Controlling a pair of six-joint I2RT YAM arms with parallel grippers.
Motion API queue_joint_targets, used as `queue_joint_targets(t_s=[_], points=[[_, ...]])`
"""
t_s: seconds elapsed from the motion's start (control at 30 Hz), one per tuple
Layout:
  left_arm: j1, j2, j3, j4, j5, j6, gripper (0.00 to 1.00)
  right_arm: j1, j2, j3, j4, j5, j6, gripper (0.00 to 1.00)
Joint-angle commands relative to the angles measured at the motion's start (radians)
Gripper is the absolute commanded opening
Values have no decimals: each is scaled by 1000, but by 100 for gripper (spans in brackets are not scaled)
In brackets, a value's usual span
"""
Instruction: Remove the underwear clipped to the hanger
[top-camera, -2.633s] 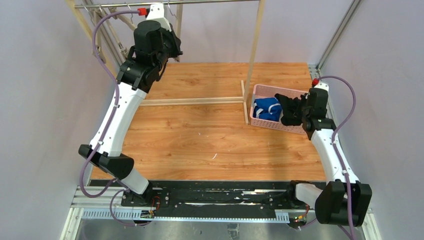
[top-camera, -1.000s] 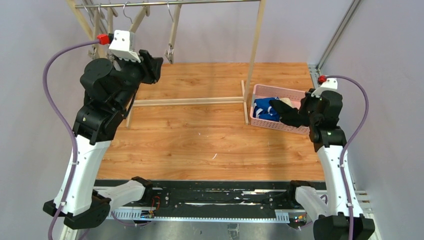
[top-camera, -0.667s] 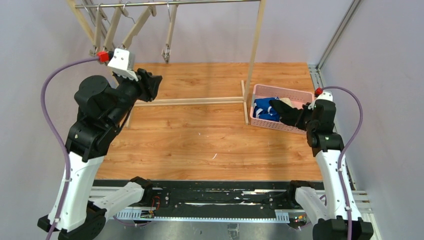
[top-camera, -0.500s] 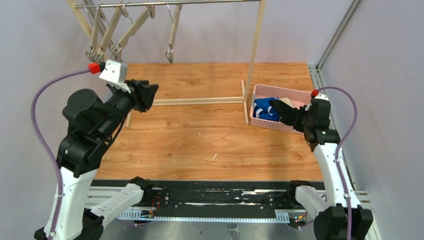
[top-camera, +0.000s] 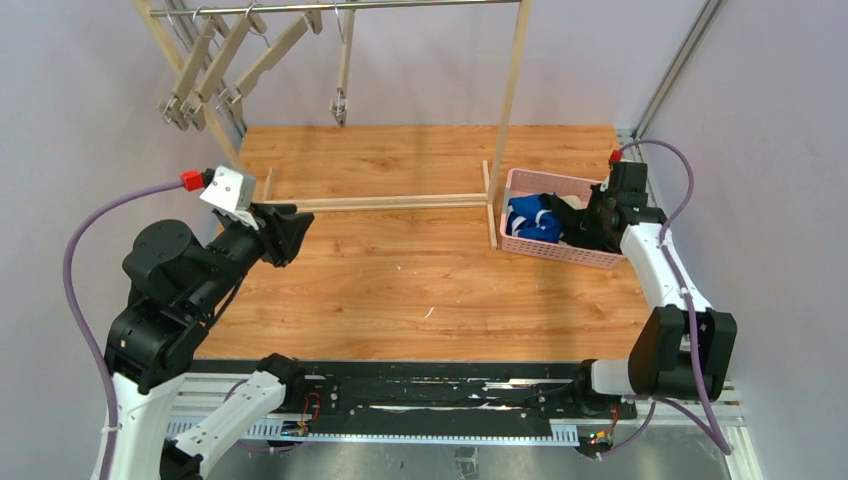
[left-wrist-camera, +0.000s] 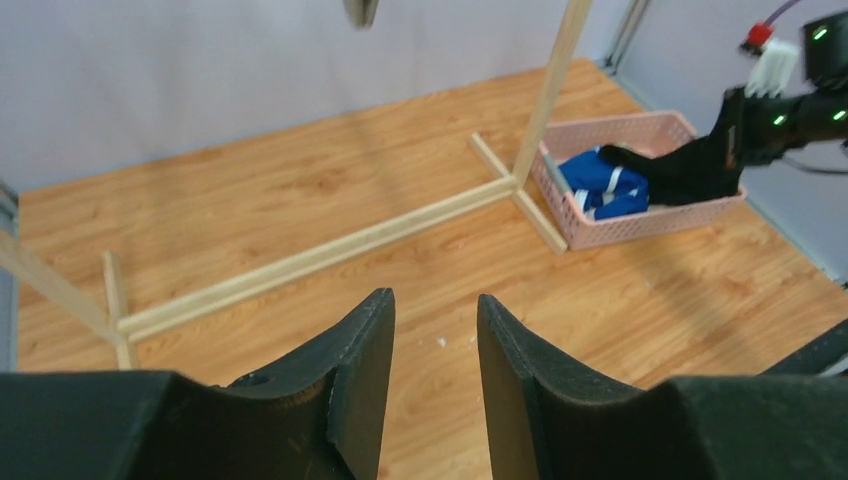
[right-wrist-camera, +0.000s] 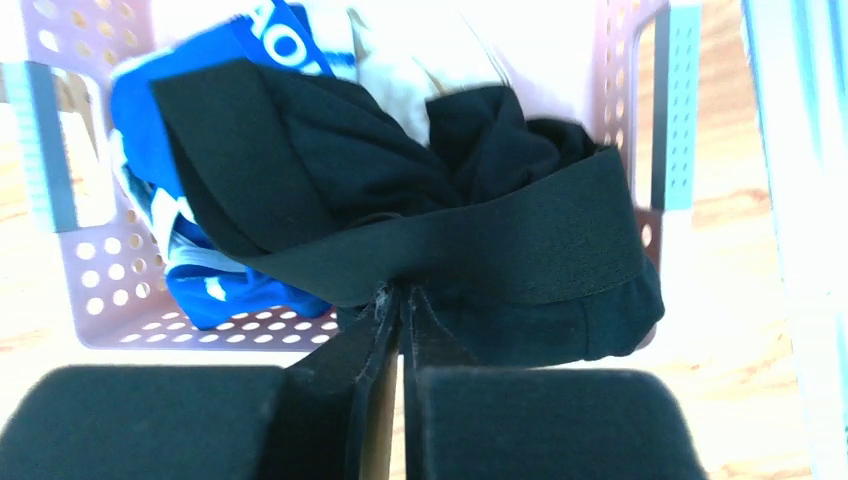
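Right gripper (right-wrist-camera: 400, 300): fingers pressed together on the waistband of the black briefs (right-wrist-camera: 420, 200), over the pink basket (right-wrist-camera: 120, 290) by the table's right edge (toward the far right corner).
Blue briefs (right-wrist-camera: 225, 288) and cream briefs (right-wrist-camera: 400, 60): lying inside that basket, partly under the black pair.
Left gripper (left-wrist-camera: 433, 310): jaws slightly apart, raised near the left edge.
Wooden hangers (top-camera: 268, 55): hung tilted on the rail above the far left corner.

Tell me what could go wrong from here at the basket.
1. The right gripper is shut on the black underwear at its waistband; withdrawing without opening could drag it out of the pink basket.
2. The black cloth appears to overlap the basket's near rim, so once released it might slip outside.
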Motion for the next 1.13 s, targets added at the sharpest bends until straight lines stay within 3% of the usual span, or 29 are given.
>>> queue_joint_targets(t_s=[0.0,0.2,0.57,0.83,1.0,1.1], points=[[6,-66,-77,-64,-68,-4,44,-15,-62,54,3,-47,-22,14],[6,-172,-204,-69,-181,-28,44,-14,-247,-26,6,-19,-13,34],[7,-267,-347,-78,-339,-85,43,-12,-658,-63,-151,-44,-34,45],[7,-335,-435,-69,-413,-88,43,-12,-942,-69,-215,-5,-30,46],[7,-368,-441,-71,-431,-78,44,-12,-1018,-69,-220,39,-17,45],[7,-368,-441,-69,-428,-76,45,-12,-1005,-55,-238,40,-15,51]])
